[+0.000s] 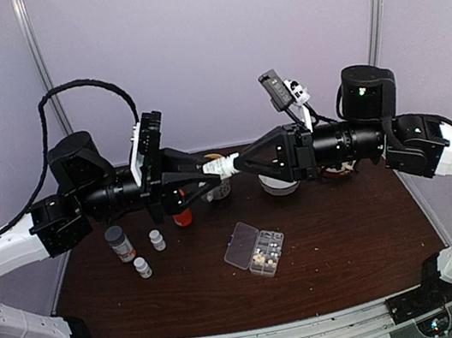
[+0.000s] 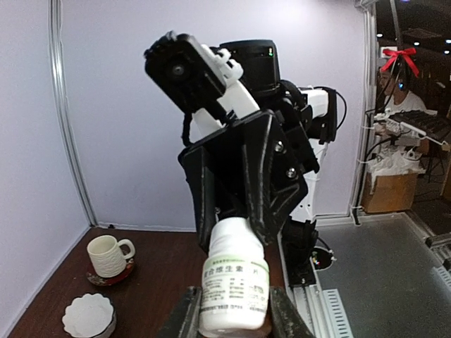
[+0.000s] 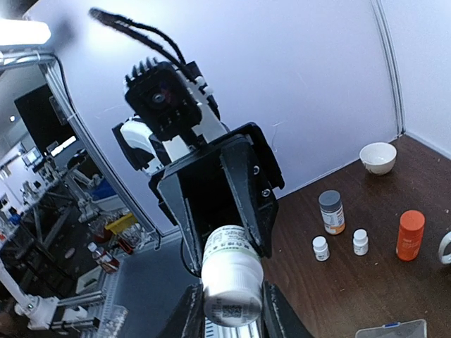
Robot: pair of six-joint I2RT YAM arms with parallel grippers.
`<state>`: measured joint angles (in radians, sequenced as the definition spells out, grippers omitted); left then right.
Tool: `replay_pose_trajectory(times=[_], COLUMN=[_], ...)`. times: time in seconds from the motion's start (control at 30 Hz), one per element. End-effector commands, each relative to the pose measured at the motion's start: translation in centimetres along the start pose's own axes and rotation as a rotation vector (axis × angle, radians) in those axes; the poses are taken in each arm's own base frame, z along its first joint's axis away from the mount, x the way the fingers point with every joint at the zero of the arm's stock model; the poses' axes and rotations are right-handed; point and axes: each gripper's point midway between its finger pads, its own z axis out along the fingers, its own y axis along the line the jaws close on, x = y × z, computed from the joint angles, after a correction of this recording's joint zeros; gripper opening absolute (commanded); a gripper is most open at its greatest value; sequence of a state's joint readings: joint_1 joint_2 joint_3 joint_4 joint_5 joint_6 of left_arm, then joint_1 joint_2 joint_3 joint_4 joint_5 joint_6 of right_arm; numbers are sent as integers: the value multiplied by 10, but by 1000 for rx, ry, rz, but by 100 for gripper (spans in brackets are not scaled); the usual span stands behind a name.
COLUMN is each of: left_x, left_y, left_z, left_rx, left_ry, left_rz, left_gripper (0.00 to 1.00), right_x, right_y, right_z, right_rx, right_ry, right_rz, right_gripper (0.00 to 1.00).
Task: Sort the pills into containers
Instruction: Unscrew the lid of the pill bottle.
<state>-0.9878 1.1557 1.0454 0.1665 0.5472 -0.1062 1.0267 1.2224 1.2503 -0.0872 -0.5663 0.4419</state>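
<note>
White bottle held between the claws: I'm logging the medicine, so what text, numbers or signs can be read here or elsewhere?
White bottle label: the large line reads "合维生素" (multivitamin); the small print is too blurred to quote.
Its near end in the right wrist view: dark printed code, unreadable.
Grey-capped bottle label: too small to read.
No other readable text.

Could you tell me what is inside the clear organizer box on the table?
The organizer box lies open. Whitish and tan pills show in its near compartments; whether the far ones hold any is too small to tell.
</note>
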Motion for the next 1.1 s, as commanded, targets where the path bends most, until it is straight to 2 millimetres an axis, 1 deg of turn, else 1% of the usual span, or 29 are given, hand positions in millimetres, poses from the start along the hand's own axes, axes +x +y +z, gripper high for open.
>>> replay_pose_trajectory(times=[0.0, 0.07, 0.13, 0.23, 0.37, 0.47, 0.63, 0.73, 0.9, 1.0, 1.07], left_x=[-23, -23, -24, -27, -28, -29, -34, -36, -35, -32, -30], left_y=[-10, -12, -13, -17, -20, -20, -23, -25, -23, -22, -22], left_z=[3, 4, 5, 5, 7, 7, 5, 6, 10, 11, 13], left_rx=[81, 94, 111, 148, 185, 196, 244, 278, 305, 306, 306], left_ry=[-59, -65, -81, -134, -174, -192, -263, -277, -268, -257, -246], left_rz=[-123, -155, -183, -227, -275, -306, -361, -393, -464, -492, -513], left_gripper=[1, 1, 1, 1, 0, 0, 0, 0, 0, 0, 0], right_x=[-15, -19, -13, -5, -4, 2, 2, 1, 12, 12, 18], right_y=[9, 11, 15, 19, 16, 17, 14, 10, 5, 1, -3], right_z=[-17, -18, -18, -22, -26, -29, -31, -31, -33, -34, -34], right_rx=[48, 53, 31, 19, 48, 38, 57, 79, 73, 93, 87], right_ry=[-49, -35, -9, -27, -30, -9, 17, 34, 79, 92, 121], right_rz=[-406, -506, -607, -774, -918, -1052, -1196, -1270, -1438, -1490, -1556], right_gripper=[2, 1, 1, 1, 1, 1, 1, 1, 0, 0, 0])
